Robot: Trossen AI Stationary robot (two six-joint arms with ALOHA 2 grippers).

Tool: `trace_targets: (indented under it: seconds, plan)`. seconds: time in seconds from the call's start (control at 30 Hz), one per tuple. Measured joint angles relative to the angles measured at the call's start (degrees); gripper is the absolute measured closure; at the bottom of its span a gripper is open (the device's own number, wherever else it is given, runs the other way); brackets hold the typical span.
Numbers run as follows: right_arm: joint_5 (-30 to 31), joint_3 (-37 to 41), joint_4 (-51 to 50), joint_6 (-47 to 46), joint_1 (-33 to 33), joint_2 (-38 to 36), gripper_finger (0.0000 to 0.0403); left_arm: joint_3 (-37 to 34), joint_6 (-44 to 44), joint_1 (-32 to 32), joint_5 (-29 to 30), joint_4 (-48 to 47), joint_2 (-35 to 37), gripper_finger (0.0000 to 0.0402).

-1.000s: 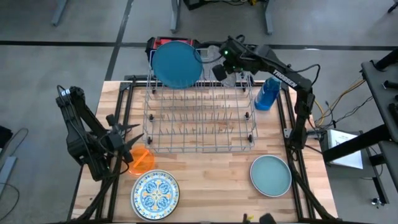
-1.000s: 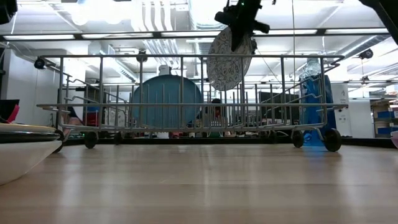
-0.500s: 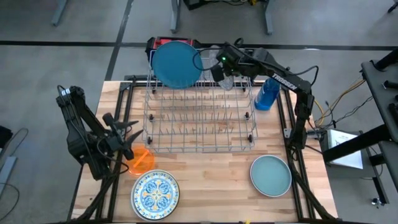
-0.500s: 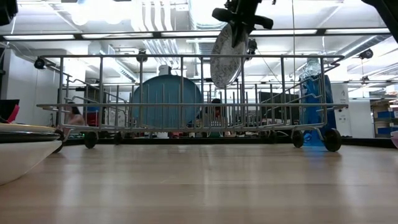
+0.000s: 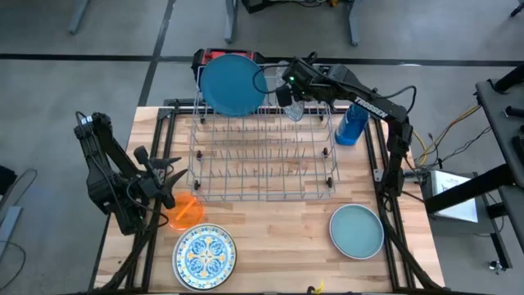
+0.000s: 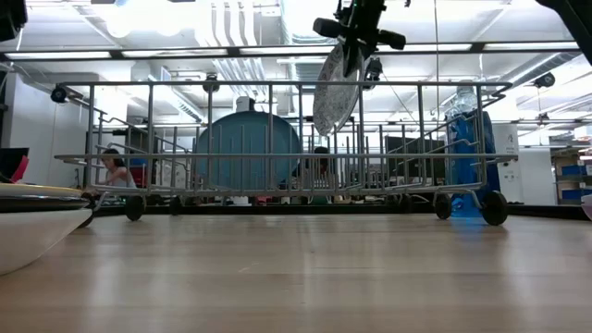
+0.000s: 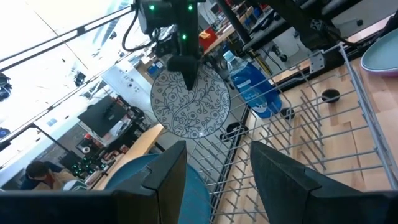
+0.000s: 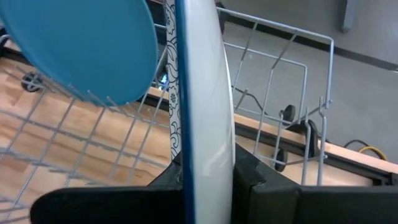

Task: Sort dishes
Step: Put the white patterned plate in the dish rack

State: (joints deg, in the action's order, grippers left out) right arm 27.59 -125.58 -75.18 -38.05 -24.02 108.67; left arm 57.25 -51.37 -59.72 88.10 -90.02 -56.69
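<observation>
Item: black-and-white patterned plate (image 7: 190,102) — racking in progress.
R claw (image 5: 293,88) is clamping plate's top rim, holding it on edge over far end of wire rack (image 5: 264,156), beside racked blue plate (image 5: 232,83). Next, prob.: lowering it straight between tines w/o knocking blue one. L claw (image 5: 164,184) is waiting part-open, empty, by orange plate (image 5: 187,211) on surface (image 5: 270,242).

The right arm reaches from the right side of the high view up to the top middle. Its right gripper (image 5: 292,100) is closed tight on the patterned plate (image 7: 190,104), holding it up on its edge. The left arm sits bent at the left side of the high view. Its left gripper (image 5: 168,174) has its fingers spread apart and holds nothing.
</observation>
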Motion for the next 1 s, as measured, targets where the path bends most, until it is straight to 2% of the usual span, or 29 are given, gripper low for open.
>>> trace_targets:
  seconds: [0.33, 1.0]
  plan:
    - [1.0, 0.1, 0.6, -1.1, -0.3, 2.7, 0.0379, -1.3, 1.4, 0.0, -0.6, 0.0, 1.2, 0.0233]
    - [4.1, 2.5, 1.3, -2.1, -0.3, 2.8, 0.0379, -2.6, 1.2, 0.0, -0.6, 0.0, 3.2, 0.0233]
